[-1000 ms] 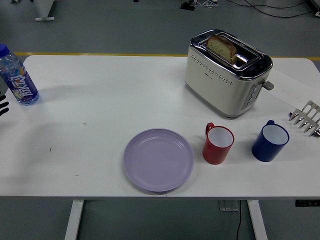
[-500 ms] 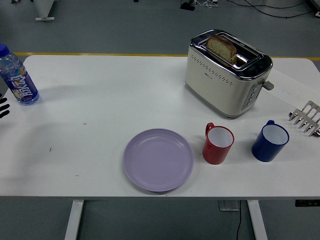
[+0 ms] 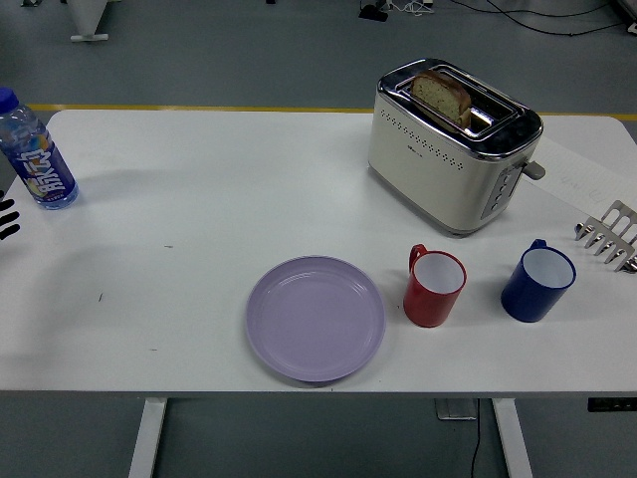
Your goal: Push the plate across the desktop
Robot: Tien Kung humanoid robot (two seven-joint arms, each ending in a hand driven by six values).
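The lilac plate [image 3: 316,318] lies untouched near the bench's [image 3: 199,199] front edge, just left of the red mug [image 3: 434,288]. Only dark fingertips of the left robot hand [image 3: 6,218] show at the left edge; its pose cannot be told. Best push low against the rim, steering away from the mug.

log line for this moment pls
phase: pre-contact | plate: near edge, untouched | left hand: at left edge | right hand: out of view | red cup: right of plate
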